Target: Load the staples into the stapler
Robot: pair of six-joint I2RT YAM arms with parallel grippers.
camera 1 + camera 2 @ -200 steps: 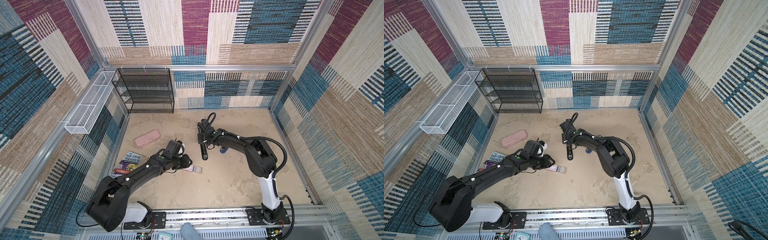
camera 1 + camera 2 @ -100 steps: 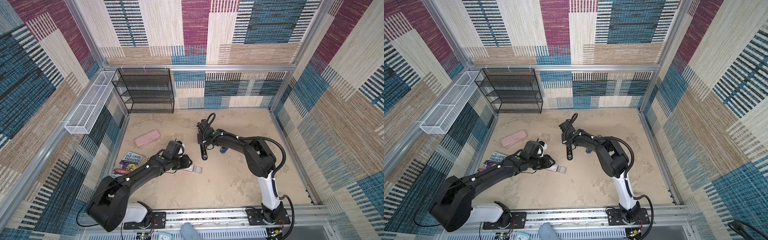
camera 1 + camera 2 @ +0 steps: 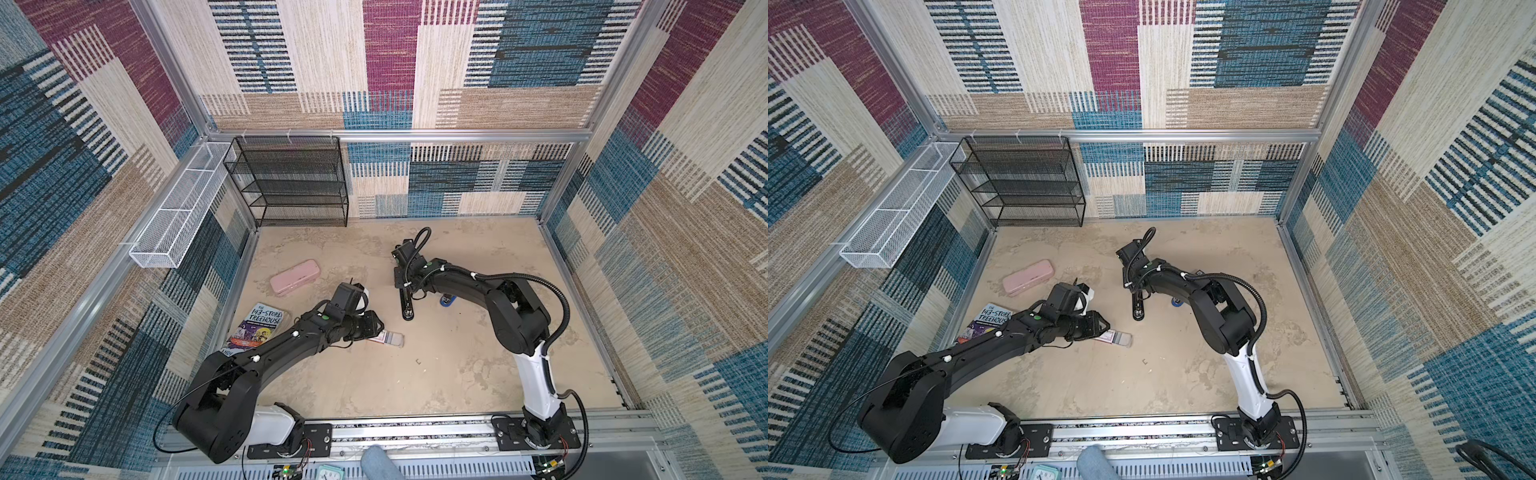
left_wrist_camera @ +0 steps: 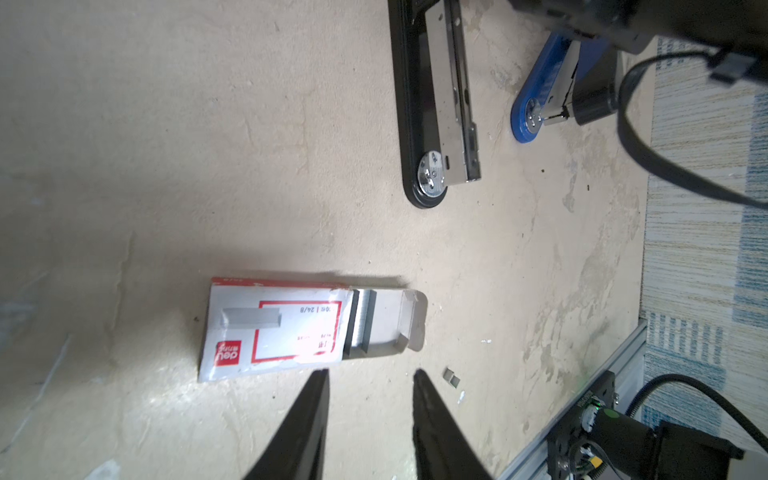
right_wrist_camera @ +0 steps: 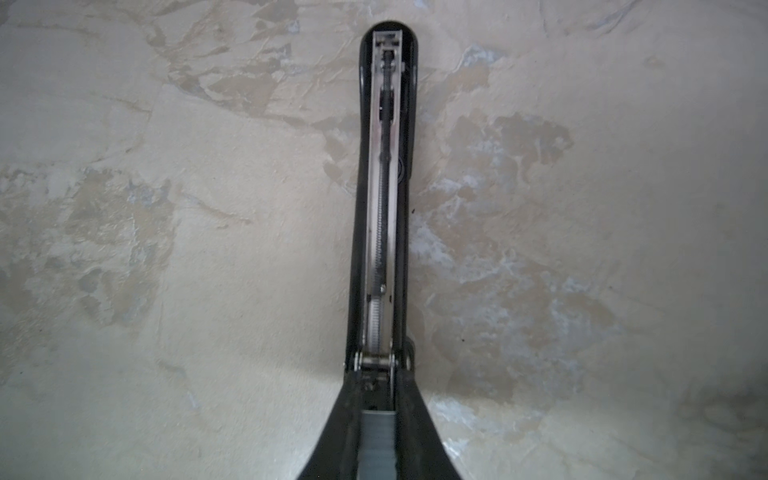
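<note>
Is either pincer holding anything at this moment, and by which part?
The right pincer pinches a staple strip across its width, at the open stapler's hinge end. The left pincer is open and empty.

Left gripper [image 3: 376, 329] low at staple box [image 3: 391, 339], right gripper [image 3: 409, 291] over black stapler [image 3: 407, 309], pink case [image 3: 295, 277] and book [image 3: 259, 328] near left wall

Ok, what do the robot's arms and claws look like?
Left arm and right arm are black, each with a white base link and a green wrist dot. The left trails a thin black cable, the right a thick ribbed one. Left claw and right claw are black and tapering.
</note>
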